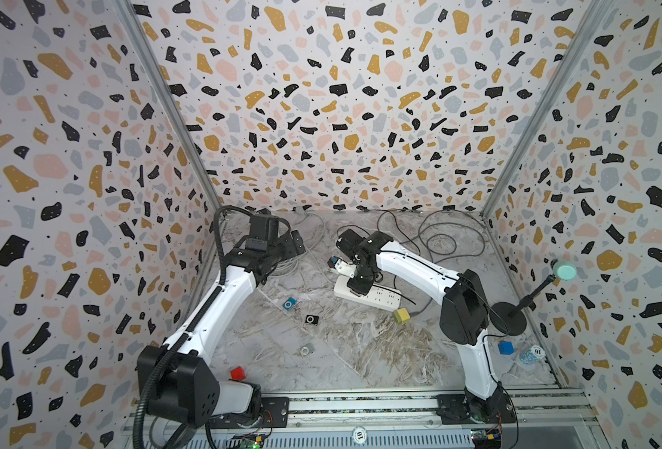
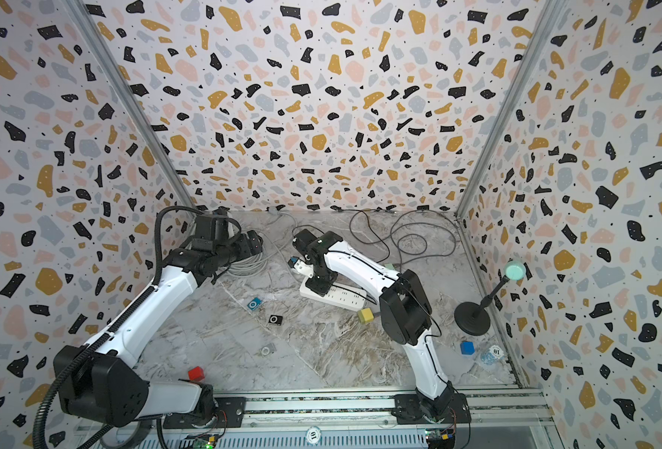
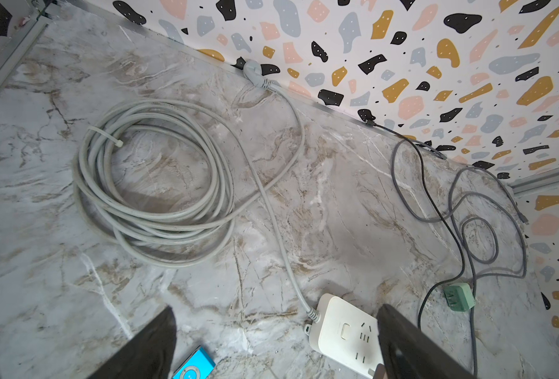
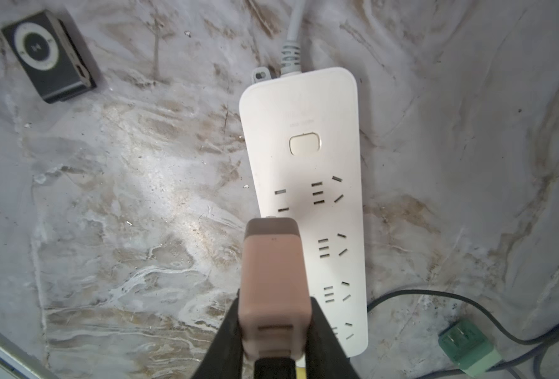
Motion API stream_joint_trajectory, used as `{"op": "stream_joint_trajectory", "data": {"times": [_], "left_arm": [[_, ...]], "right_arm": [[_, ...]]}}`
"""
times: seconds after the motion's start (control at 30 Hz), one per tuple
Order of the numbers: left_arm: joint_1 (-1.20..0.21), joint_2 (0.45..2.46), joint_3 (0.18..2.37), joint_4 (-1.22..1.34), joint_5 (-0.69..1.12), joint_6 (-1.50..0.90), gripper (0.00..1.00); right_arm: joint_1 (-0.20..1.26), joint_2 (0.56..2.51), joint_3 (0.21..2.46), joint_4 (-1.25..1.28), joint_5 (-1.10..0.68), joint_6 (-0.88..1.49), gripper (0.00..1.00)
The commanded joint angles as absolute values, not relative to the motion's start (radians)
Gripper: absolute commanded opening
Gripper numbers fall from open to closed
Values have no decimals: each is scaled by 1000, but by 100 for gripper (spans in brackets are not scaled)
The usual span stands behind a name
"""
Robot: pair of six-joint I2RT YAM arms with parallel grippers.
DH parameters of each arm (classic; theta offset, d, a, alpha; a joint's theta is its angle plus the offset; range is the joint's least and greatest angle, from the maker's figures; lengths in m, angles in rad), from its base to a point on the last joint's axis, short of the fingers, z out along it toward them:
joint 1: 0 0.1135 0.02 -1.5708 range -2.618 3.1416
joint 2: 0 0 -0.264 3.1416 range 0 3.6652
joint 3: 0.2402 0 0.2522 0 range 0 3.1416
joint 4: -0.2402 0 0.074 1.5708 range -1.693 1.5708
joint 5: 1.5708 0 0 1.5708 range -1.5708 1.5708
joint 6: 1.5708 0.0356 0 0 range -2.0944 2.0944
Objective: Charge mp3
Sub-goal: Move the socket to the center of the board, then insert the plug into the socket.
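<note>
Two claws: right (image 4: 273, 328) clamped on pink charger (image 4: 273, 272) over strip (image 4: 304, 108); left (image 3: 278, 344) wide open, empty. Black mp3 (image 4: 47, 55), green plug (image 4: 468, 347) near strip; plug clearest in wrist views.

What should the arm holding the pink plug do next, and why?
Probably lower the pink charger a little and press its prongs into a two-slot socket of the white power strip. The right gripper is shut on the charger, which hangs just over the strip's sockets and does not look plugged in yet.
</note>
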State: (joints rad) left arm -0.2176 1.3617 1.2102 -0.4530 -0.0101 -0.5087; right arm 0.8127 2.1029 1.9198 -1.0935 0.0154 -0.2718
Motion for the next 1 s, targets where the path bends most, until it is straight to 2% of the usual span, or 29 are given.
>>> {"op": "stream_joint_trajectory", "data": {"times": [0.0,0.97], "left_arm": [[-212,1349,1221,-453,-19,-487,96],[-204,1323,1193,-465,-21,-438,95]], "right_arm": [[813,2106,1968,-1123,33,-269,0],[833,2187,1964,-1144,91,-276,0]]}}
